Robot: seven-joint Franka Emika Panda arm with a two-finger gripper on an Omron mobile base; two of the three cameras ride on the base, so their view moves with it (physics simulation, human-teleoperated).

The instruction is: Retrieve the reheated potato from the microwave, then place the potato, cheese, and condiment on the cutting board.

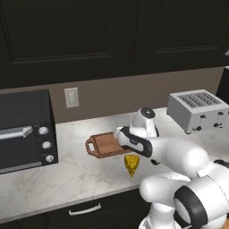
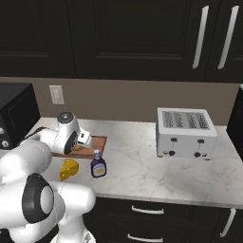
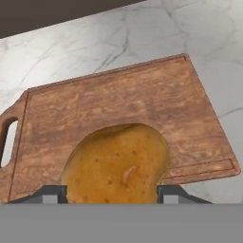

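In the left base view the white arm crosses the middle of the marble counter (image 1: 67,174) and covers the right part of the cutting board (image 1: 103,145), whose handle end with its hole points left. The gripper itself is hidden behind the wrist here, and so is whatever it carries. One cheese (image 1: 131,165) wedge lies on the counter just near of the board, clear of the forearm. One black toaster oven (image 1: 24,129) stands at the left, cut off by the frame edge, one silver toaster (image 1: 197,109) stands at the far right, and one wall outlet (image 1: 71,97) sits on the backsplash.

In the right base view the arm again blocks most of the board, leaving only its right end showing. A small orange patch of the potato (image 2: 77,147) peeks out beside the wrist, over the board. One condiment (image 2: 98,164) bottle stands upright on the counter just near of the board's right corner, with the cheese to its left.

In the hand view the gripper (image 3: 112,193) has its two finger tips on either side of the potato, pinching it. The potato's lower part is cut off. Behind it is the board, with its handle hole at the left edge.
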